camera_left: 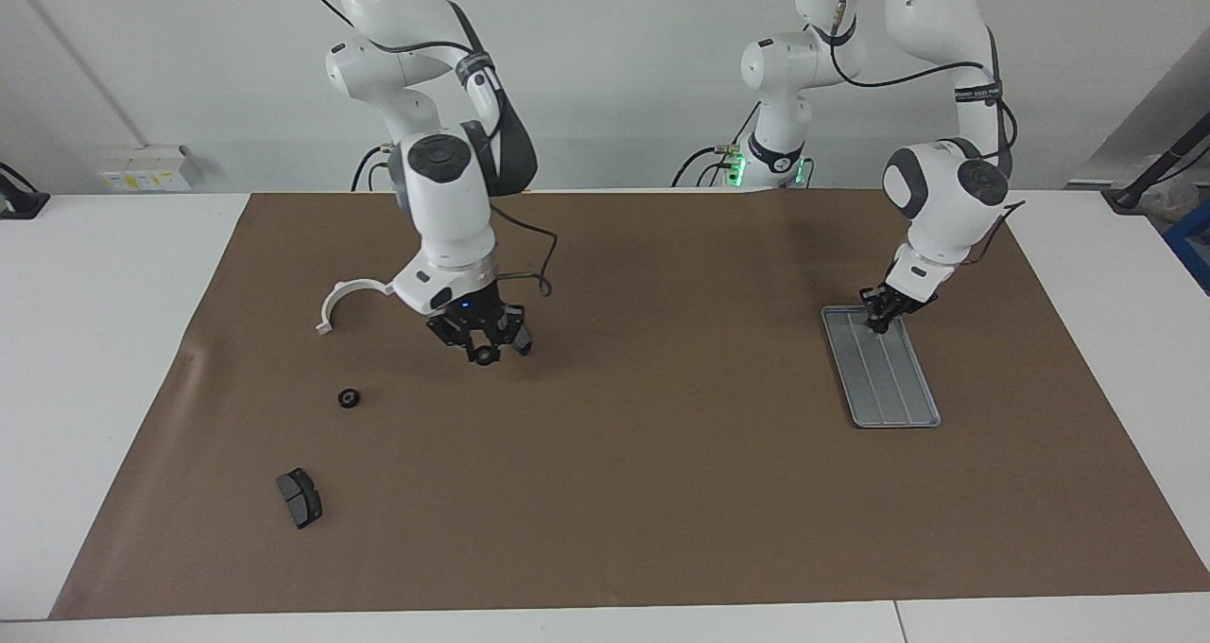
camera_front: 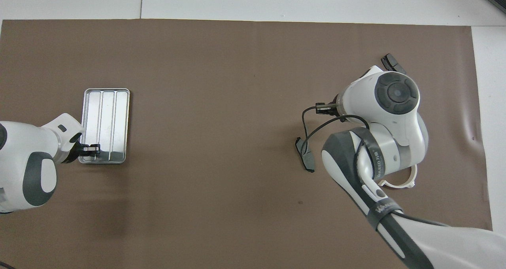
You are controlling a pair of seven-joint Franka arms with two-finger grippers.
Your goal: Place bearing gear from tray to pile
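Brown mat (camera_left: 662,492): one tray (camera_left: 893,392), two brake pads (camera_left: 300,497), one gear (camera_left: 349,398).

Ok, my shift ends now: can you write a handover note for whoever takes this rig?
Right gripper: shut on a bearing gear, up over the mat beside a brake pad.
Left gripper: shut, down at the tray, its end nearest the robots; cannot tell if it holds anything.
Done: a loose gear lies by the white bracket.
Left: set down the held gear.
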